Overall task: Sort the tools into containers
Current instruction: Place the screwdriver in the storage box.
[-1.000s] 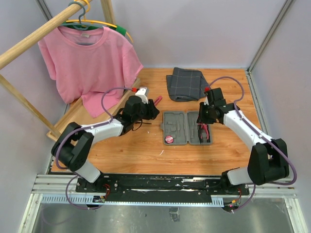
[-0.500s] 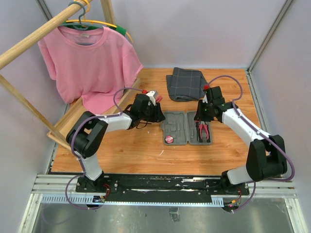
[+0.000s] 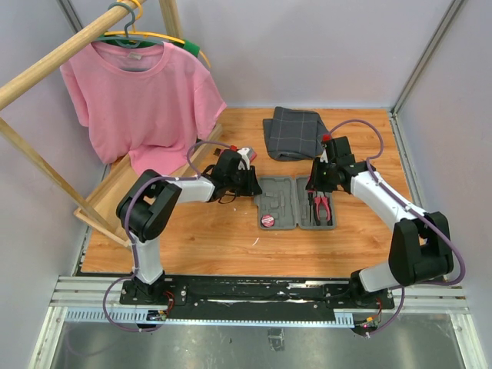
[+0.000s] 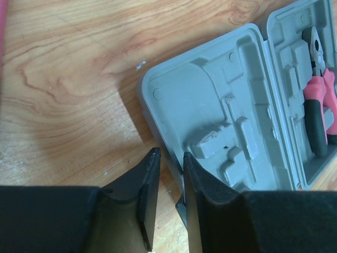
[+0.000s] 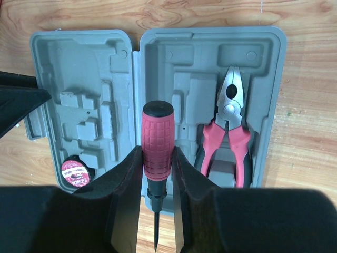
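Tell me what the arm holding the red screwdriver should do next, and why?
Probably lower the screwdriver into the empty recess beside the pliers in the grey case. The right jaws grip it over that half, where the pliers already lie.

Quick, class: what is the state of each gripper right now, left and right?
Left gripper: narrowly apart astride the rim of the grey moulded plastic tool case; grip cannot be told.
Right gripper: closed on the red-handled screwdriver.
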Robot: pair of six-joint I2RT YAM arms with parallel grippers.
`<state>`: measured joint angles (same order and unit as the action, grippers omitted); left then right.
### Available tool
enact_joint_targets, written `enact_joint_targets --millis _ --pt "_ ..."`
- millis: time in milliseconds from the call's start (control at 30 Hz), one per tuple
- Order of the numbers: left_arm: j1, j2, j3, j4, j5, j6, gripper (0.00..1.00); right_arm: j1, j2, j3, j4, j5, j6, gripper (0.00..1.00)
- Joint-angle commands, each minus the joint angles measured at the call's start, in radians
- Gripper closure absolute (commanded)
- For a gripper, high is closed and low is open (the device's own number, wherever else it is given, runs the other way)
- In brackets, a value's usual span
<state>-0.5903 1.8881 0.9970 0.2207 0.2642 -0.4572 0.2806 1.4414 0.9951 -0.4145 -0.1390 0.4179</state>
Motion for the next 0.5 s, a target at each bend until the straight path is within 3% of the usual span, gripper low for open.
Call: enact_joint_targets --millis 0,467 --pt "0.007 0.017 0.031 -0.011 0.015 -0.001 0.74 -0.011 0.023 0.011 0.036 0.013 0.012 0.99" --pt "0.007 0.022 0.035 -0.012 0.023 -0.003 0.79 -0.008 0.155 0.045 0.129 -0.041 0.010 0.96"
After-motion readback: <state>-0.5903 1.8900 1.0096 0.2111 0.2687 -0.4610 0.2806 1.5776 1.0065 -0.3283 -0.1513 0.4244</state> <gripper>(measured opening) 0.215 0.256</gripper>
